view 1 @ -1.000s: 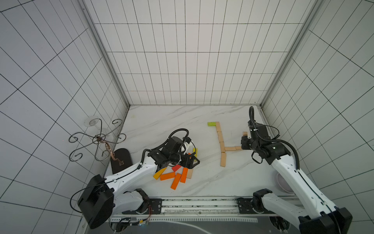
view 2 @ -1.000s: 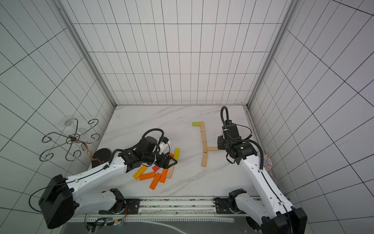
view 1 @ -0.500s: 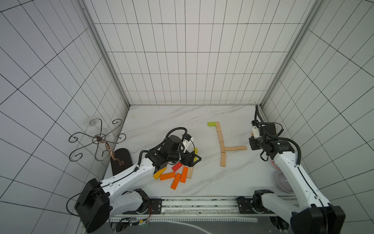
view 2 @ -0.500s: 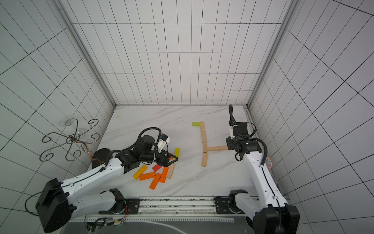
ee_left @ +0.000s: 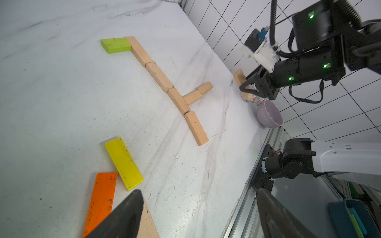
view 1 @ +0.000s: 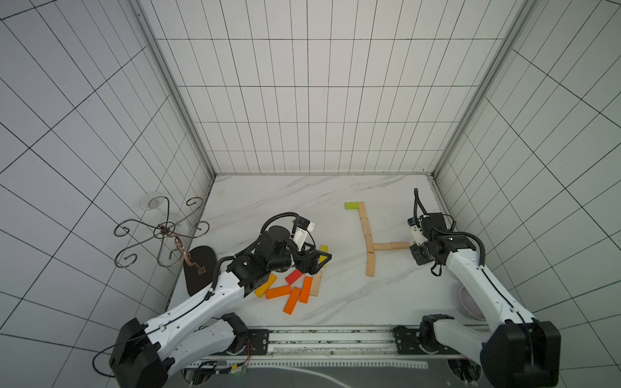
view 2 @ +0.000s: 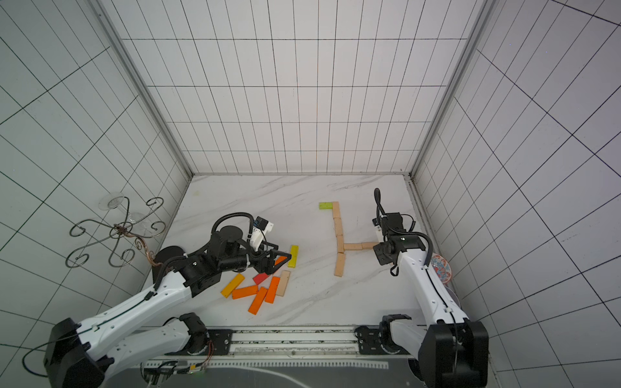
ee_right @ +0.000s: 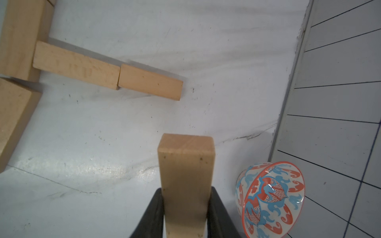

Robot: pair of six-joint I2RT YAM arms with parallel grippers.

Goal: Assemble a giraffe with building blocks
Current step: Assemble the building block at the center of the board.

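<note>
clock ref: top views, 12 = back wall, 6 = rail.

- right gripper (ee_right: 186, 208) is clamped on a plain wood block (ee_right: 186, 164). It grips the long sides and the block sticks out past the fingertips.
- it sits off the 3 o'clock end of the cross branch (view 1: 391, 246), near it but not touching. The gap shows in the right wrist view.
- patterned bowl (ee_right: 270, 199) is just beside the held block, near the right wall. purple bowl (ee_left: 269, 115) is at 6 o'clock of it.
- the giraffe as built lies flat on the marble table (view 1: 268, 208), at 3 o'clock of centre.
- green block (view 1: 352, 205) is at the 12 o'clock end, touching a line of four plain blocks (view 1: 364, 225) that runs toward 6 o'clock. The two-block branch leaves that line toward 3 o'clock.
- left gripper (view 1: 319, 263) is spread wide, with nothing between the fingers (ee_left: 123, 216).
- it hovers over the loose pile at 7 o'clock of centre: yellow block (ee_left: 123, 162), orange block (ee_left: 102, 202) just beside it, more orange ones, a red block (view 1: 294, 276) and a spare plain block (view 1: 316, 284).
</note>
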